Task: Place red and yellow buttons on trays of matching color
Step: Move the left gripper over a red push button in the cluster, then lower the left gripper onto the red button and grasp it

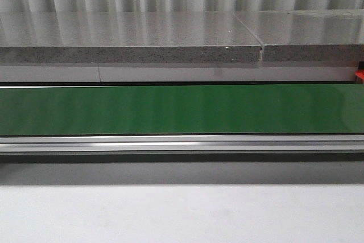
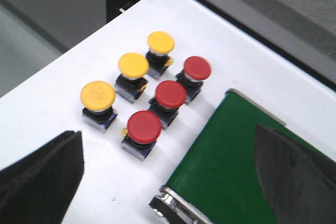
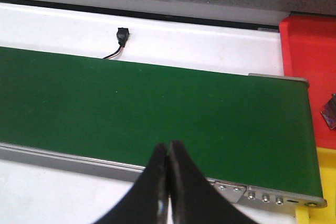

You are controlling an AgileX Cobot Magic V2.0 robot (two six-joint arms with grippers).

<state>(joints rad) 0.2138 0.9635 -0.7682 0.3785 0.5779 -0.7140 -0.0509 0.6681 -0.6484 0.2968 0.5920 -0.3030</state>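
Buttons: three yellow buttons (image 2: 133,65) and three red buttons (image 2: 170,94) are grouped on the white table (image 2: 63,103), beside the green belt (image 2: 231,161).
Trays: a red tray (image 3: 307,45) and a yellow tray (image 3: 324,182) edge are seen past the belt's end.
Left gripper (image 2: 173,177): spread apart, empty.
Right gripper (image 3: 169,182): pressed closed, holding nothing.
Progress: at least one button is already in the red tray; six remain.

Three yellow-capped push buttons (image 2: 133,65) and three red-capped push buttons (image 2: 170,94) on a plain white tabletop (image 2: 47,114); a green conveyor belt (image 1: 182,109); a speckled grey stone slab (image 1: 131,53); a red plastic tray (image 3: 310,51).
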